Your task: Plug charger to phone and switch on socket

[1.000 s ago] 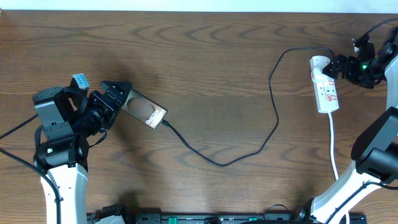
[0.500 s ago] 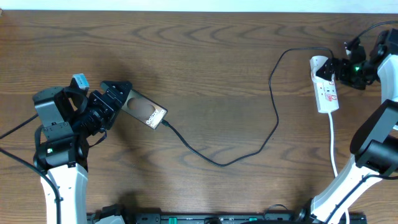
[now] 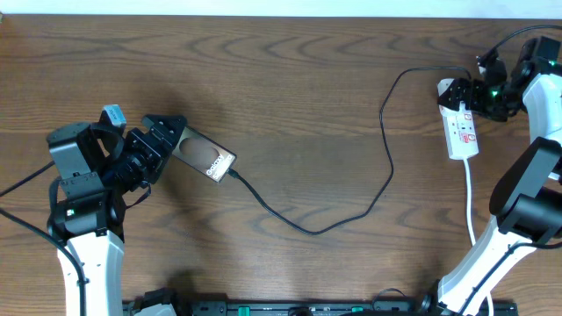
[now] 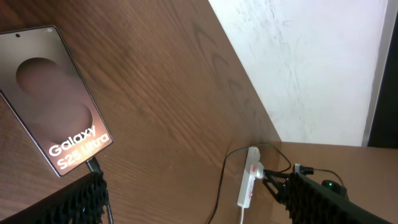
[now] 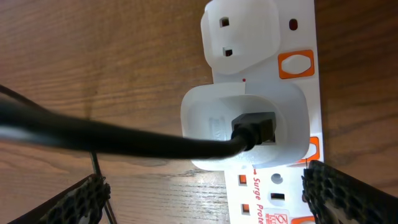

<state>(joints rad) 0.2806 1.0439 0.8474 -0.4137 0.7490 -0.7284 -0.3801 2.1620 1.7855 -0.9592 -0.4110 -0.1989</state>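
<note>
A dark brown wooden table (image 3: 290, 79) with strong wavy grain carries everything here.

Nearest, on the left side, the left gripper (image 3: 165, 145) is held high above the phone (image 3: 204, 154). Its black ridged fingers (image 4: 81, 199) are spread wide and grasp nothing, and the phone's end lies well below them. The phone is flat on the wood, set at a slant. Its face is brownish-bronze with a darker oval blotch and white "Galaxy S25 Ultra" lettering near the lower edge.

The charger (image 3: 386, 167), a thin black cable, meets that lower edge with its small plug tip, which looks seated. From there it sags across the middle of the table in a loose curve, then climbs to the far right.

There it runs into a white adapter pushed into the socket (image 3: 461, 127). This is a narrow white power strip with a rounded top end, orange-red switches (image 5: 295, 64) along one side and red print. Whether the switch is on, I cannot tell.

The right gripper (image 3: 470, 95) hovers at the strip's upper end, its fingers splayed either side and gripping nothing.

A white cord (image 3: 470, 202) trails from the strip toward the near edge.

Beyond the table's far edge stands a plain white wall (image 4: 311, 62).
</note>
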